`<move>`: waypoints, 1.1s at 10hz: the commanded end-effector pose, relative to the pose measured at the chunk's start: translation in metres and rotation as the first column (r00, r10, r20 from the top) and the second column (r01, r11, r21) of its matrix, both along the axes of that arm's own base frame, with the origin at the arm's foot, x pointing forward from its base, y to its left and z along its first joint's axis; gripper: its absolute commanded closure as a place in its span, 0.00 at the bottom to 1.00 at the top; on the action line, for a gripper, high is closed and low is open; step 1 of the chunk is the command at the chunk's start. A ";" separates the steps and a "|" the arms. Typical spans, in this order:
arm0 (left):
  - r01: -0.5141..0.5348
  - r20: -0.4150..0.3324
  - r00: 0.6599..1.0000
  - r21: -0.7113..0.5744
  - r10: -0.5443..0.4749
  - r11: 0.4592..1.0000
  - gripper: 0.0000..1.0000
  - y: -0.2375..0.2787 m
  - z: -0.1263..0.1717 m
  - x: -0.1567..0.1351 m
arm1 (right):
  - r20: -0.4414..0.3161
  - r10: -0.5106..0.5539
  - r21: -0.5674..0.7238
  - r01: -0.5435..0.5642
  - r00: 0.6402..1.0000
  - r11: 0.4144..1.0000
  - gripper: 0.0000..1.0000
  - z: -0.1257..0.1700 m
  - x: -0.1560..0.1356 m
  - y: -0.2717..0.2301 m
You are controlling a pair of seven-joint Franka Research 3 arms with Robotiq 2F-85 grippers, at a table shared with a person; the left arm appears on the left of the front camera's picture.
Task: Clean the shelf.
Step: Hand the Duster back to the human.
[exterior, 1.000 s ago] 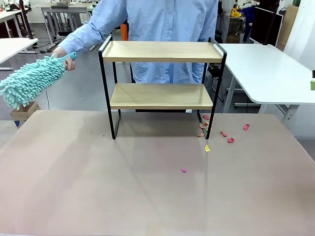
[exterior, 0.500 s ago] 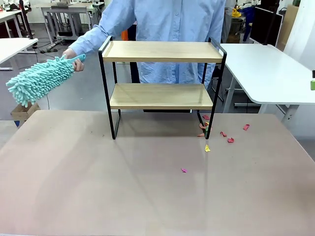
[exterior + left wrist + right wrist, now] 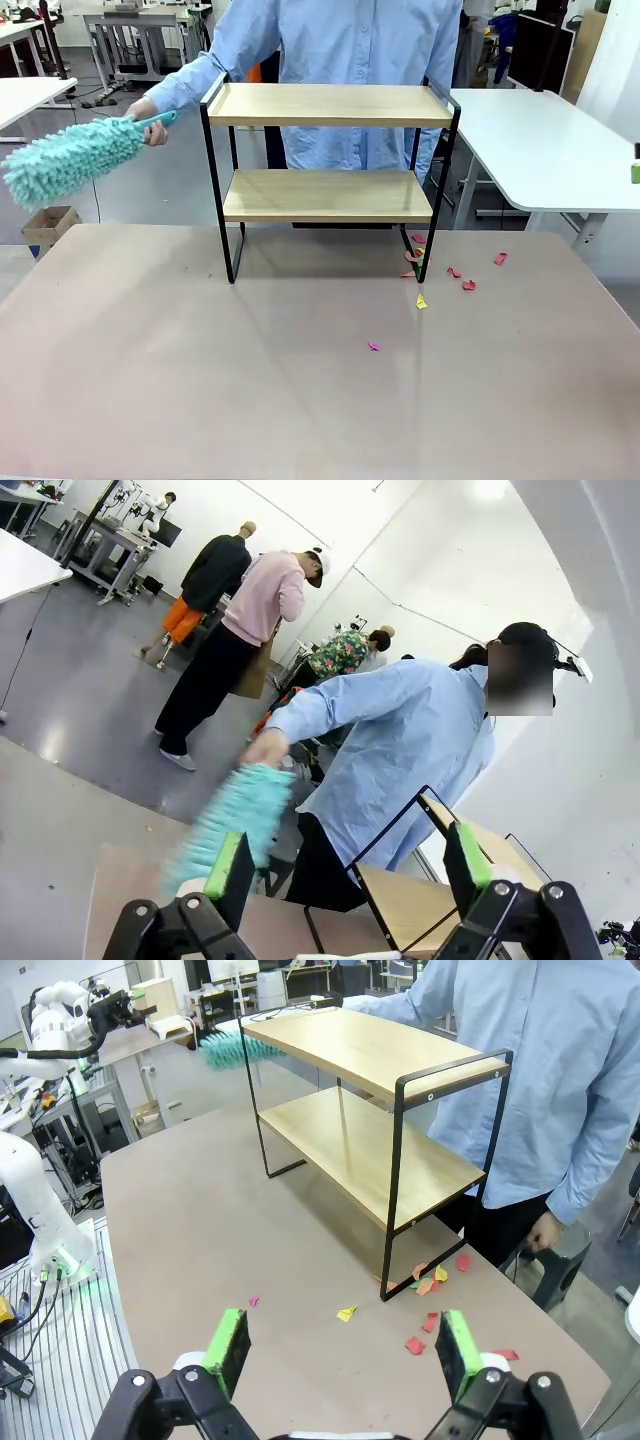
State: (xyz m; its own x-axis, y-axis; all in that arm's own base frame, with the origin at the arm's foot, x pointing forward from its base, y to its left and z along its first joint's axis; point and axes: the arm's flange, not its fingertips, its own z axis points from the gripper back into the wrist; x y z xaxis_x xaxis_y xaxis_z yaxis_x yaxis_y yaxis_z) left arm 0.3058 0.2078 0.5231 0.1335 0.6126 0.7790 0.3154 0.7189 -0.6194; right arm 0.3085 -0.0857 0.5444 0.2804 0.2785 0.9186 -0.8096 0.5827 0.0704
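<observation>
The shelf [image 3: 328, 170] stands on the table [image 3: 200, 380] toward its far side, roughly centred, both wood boards bare. Behind it stands a person in a light blue shirt [image 3: 340, 60], whose hand [image 3: 147, 108] holds a teal duster [image 3: 65, 160] out past the shelf's left end, its fluffy head off the table edge and apart from the frame. Small scraps [image 3: 466, 284] of red, pink and yellow paper lie on the table by the shelf's right front leg and a little nearer the robot. In the left wrist view the left gripper [image 3: 350, 865] is released, its green pads wide apart with nothing between them; the shelf [image 3: 440, 880] sits ahead of it and toward its right finger, well apart, with the blurred duster [image 3: 235, 815] just above its left finger in the picture. In the right wrist view the right gripper [image 3: 340, 1348] is likewise spread and empty, hanging over the near table; the shelf [image 3: 370, 1110] lies ahead and well clear of it, and the scraps [image 3: 430, 1285] lie between the fingers and the shelf's nearest leg. The person's other hand [image 3: 541, 1232] hangs beside the table's far edge.
</observation>
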 end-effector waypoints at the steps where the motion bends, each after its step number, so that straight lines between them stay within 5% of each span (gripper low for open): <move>1: 0.001 0.008 1.000 -0.008 -0.001 1.000 0.00 0.001 0.000 0.000 | 0.037 0.007 0.009 -0.007 0.999 1.000 0.00 0.000 0.003 -0.001; 11: 0.001 0.008 1.000 -0.008 -0.001 1.000 0.00 0.001 0.000 0.000 | 0.037 0.007 0.009 -0.007 0.999 1.000 0.00 0.000 0.003 -0.001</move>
